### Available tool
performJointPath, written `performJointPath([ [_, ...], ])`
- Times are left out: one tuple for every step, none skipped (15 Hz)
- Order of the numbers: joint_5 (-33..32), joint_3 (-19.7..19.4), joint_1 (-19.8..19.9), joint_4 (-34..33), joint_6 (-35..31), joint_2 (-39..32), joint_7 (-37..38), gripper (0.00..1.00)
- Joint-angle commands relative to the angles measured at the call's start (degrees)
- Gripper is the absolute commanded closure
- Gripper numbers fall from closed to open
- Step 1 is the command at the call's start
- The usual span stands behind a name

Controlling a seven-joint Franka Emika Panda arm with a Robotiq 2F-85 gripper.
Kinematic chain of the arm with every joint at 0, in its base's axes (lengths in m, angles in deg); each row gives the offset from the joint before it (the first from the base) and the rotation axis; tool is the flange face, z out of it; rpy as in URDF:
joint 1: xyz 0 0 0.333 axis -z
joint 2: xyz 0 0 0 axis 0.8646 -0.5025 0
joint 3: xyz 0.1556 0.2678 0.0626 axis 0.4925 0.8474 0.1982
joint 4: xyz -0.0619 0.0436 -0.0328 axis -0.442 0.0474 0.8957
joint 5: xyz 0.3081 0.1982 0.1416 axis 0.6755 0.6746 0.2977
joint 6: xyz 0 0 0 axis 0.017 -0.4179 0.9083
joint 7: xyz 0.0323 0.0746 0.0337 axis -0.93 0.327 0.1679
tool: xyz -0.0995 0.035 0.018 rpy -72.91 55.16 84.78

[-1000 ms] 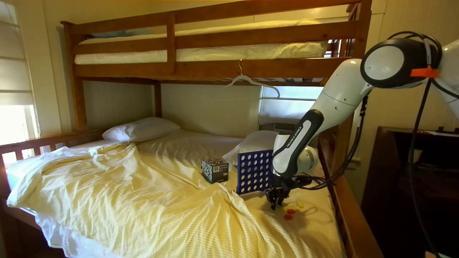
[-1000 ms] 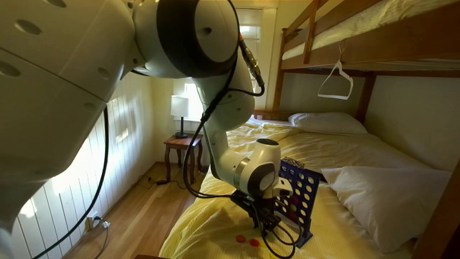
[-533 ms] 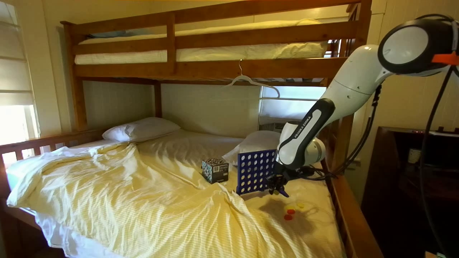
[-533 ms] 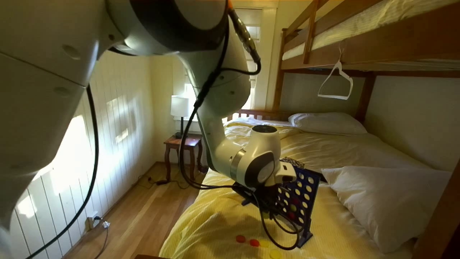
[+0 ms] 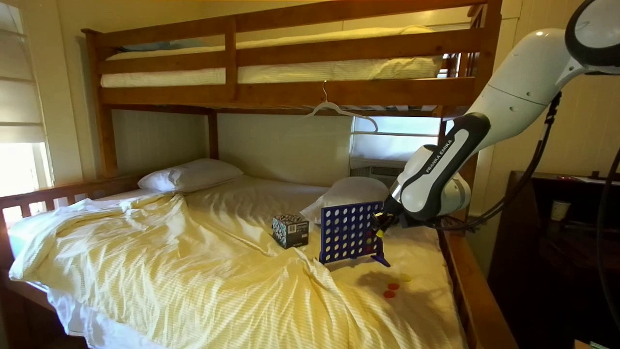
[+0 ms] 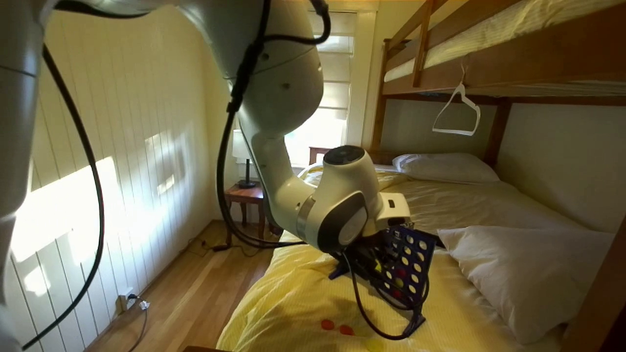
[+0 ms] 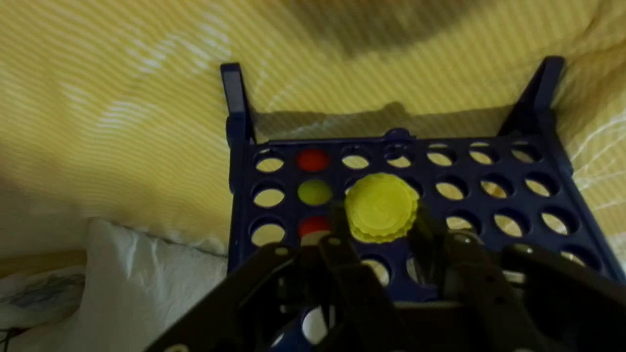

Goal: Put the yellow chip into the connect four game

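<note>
While game stands upright, jaws grip yellow chip.

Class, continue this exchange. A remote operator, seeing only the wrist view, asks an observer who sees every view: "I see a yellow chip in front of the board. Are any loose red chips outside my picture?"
Observer: Yes, two red chips lie on the bed, in both exterior views.
Operator: What else rests on the bed near the board?
Observer: A patterned box, standing apart from the board, as an exterior view shows.
Operator: Anything hanging over the bed?
Observer: A white hanger, hanging from the upper bunk.
</note>
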Motion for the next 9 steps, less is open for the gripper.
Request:
performJointPath([
  [0.42, -4.61, -3.48, 5.47, -7.92, 4.69, -0.25, 0.9],
  [1.56, -6.53, -5.12, 6.05, -10.46, 4.87, -1.1, 0.9],
  [2.99, -7.71, -6.34, 6.39, -12.88, 4.72, -1.73, 0.9],
  [4.58, -8.96, -7.83, 6.72, -15.26, 4.49, -2.55, 0.9],
  [6.26, -9.73, -9.04, 7.1, -17.13, 4.4, -3.33, 0.9],
  [7.76, -10.12, -10.07, 7.24, -18.65, 4.16, -4.02, 0.9],
  [9.19, -10.32, -11.06, 7.54, -20.12, 4.08, -4.66, 0.9],
  [10.29, -10.33, -11.93, 8.11, -21.26, 4.47, -5.33, 0.9],
  [11.17, -10.15, -12.63, 8.23, -22.4, 4.44, -5.63, 0.9],
])
